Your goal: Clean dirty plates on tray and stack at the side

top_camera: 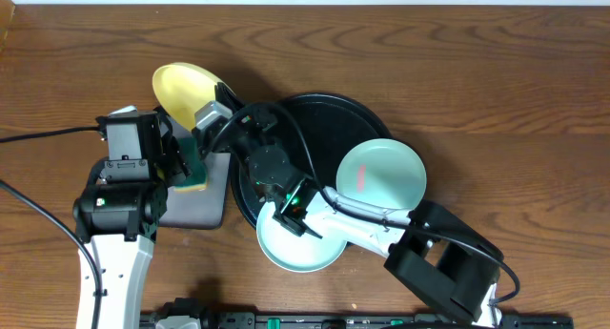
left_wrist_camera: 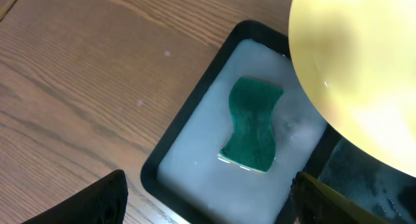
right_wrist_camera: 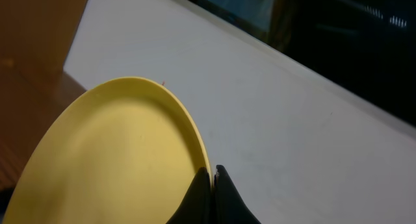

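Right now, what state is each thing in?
Yellow plate: held up by its rim, tilted, no smear seen.
Right gripper: shut on yellow plate.
Left gripper: open, empty, above sponge.
Sponge: lying in small tray, untouched.
Right mint plate: red smear, on tray.
Near mint plate: partly under right arm, no smear seen.

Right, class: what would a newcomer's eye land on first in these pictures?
The yellow plate, pinched at its rim by the shut right gripper, hangs above a small rectangular tray holding a green sponge. Further right, a mint plate with a red smear rests at the right side of the round black tray.
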Action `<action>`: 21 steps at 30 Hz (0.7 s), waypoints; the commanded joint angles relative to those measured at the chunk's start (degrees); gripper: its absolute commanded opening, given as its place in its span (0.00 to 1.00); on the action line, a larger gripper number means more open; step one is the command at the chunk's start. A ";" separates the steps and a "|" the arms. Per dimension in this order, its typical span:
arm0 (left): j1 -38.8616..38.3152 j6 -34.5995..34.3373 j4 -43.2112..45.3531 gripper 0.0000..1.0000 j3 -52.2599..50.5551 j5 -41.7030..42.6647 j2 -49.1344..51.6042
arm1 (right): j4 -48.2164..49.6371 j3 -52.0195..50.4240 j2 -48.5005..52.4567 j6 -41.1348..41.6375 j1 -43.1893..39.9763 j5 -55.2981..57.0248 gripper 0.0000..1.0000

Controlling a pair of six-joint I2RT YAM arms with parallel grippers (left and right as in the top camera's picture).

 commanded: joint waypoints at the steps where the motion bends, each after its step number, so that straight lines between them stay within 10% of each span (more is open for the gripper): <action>1: 0.17 -0.07 -0.15 0.81 1.20 -0.76 0.48 | 1.03 0.52 -0.39 10.40 -2.25 0.66 0.01; 13: 0.17 -0.07 -0.15 0.81 1.22 -0.76 0.70 | -17.92 0.52 -5.29 48.85 -12.57 -20.48 0.01; 21: 0.17 -0.07 -0.15 0.81 1.22 -0.76 0.70 | -43.50 0.52 -18.27 56.68 -27.12 -35.85 0.01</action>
